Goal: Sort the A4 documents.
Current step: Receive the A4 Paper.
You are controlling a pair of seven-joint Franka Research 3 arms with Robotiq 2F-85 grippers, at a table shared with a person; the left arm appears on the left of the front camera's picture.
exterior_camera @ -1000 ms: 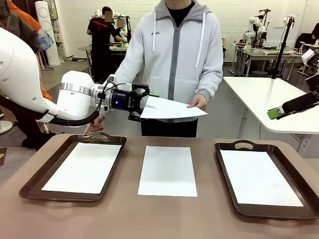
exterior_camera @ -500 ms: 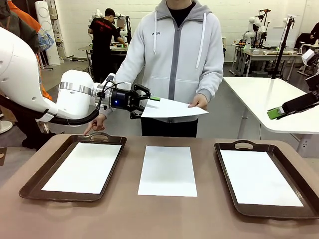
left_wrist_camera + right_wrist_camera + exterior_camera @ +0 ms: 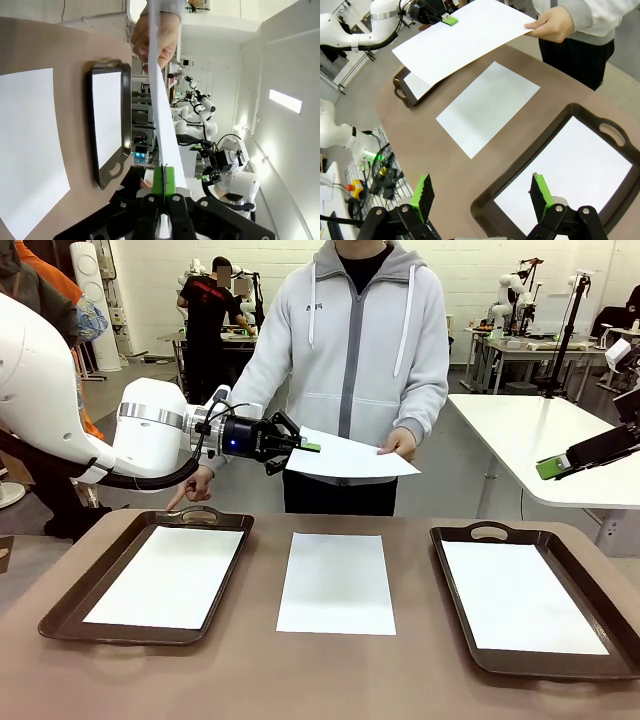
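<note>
Change: the left gripper (image 3: 307, 448), jaws gaping a second ago, now pinches the held sheet (image 3: 355, 458) at its edge.
Count: four A4 documents. One is airborne, one lies bare on the table (image 3: 300, 680), and one sits in each tray, left tray (image 3: 105, 575) and right tray (image 3: 550, 666).
Pose: the left arm reaches level; the person's hand (image 3: 398, 445) grips the sheet's far corner; the right gripper (image 3: 482, 195) hangs wide above the right tray.

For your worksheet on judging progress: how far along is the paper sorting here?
Done: the left tray and right tray each hold a sheet. In hand: the left gripper is shut on the held sheet, which the person's hand also grips. Left: placing it, then the middle sheet lying between the trays.
</note>
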